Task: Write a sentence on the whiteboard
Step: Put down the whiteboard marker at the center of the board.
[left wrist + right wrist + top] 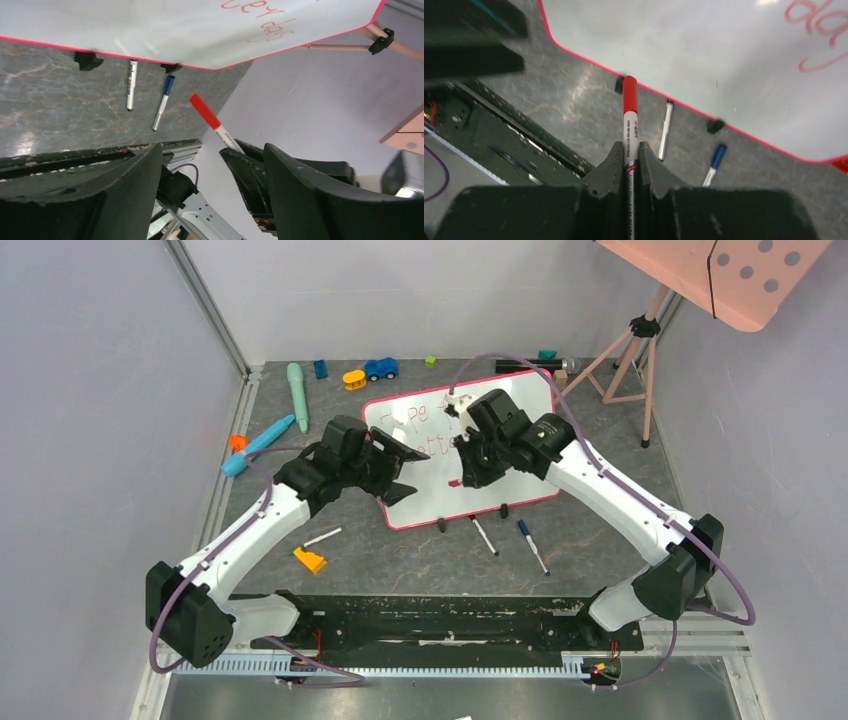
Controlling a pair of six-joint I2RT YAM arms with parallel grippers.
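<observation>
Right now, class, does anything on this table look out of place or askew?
The whiteboard sits skewed to the edges of the table. A black-capped marker and a blue-capped marker lie loose just off its near edge. Nothing looks spilled or broken.

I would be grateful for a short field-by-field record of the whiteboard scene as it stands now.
whiteboard: on the table, red-pink frame
sentence: red handwriting, two lines, partly hidden by the arms
right pincer: shut on red marker, cap on
left pincer: open, empty, over the board's left part
loose items: black-capped marker and blue-capped marker, on the table before the board
</observation>
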